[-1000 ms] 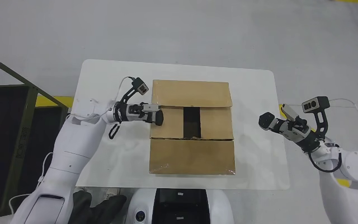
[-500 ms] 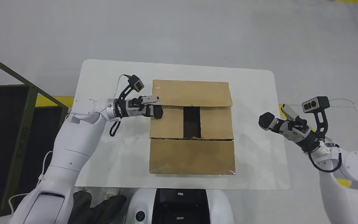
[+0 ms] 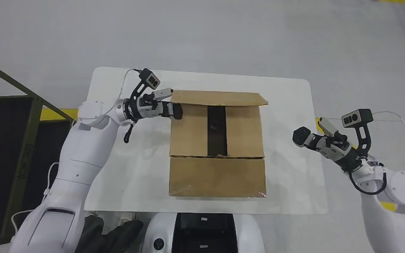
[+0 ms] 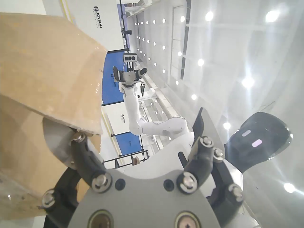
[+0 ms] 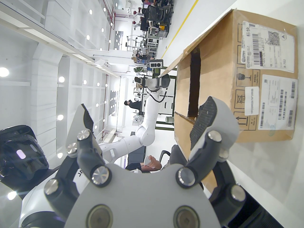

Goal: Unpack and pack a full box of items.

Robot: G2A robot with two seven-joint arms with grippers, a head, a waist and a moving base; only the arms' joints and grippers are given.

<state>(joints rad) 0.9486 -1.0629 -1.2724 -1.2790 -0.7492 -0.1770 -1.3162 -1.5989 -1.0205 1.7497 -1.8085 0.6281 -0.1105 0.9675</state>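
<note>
A brown cardboard box (image 3: 215, 171) stands in the middle of the white table (image 3: 291, 95). Its near flap lies flat. Its far flap (image 3: 218, 98) is tilted up, and a dark gap (image 3: 216, 129) runs between the two inner flaps. My left gripper (image 3: 174, 109) is at the far flap's left corner, open, with one finger under the flap (image 4: 35, 60) edge. The left gripper (image 4: 133, 122) holds nothing between its fingers. My right gripper (image 3: 311, 131) hangs open to the right of the box, apart from it. In the right wrist view the right gripper (image 5: 147, 110) faces the labelled box (image 5: 261, 72) side.
A dark rack (image 3: 19, 126) stands off the table's left edge, by a yellow floor strip. Bare table lies left and right of the box. The right arm sits near the table's right edge.
My left gripper has moved toward the table's far side and lifted the far flap's corner, so the flap now tilts up and the gap shows longer. The right arm has kept still.
</note>
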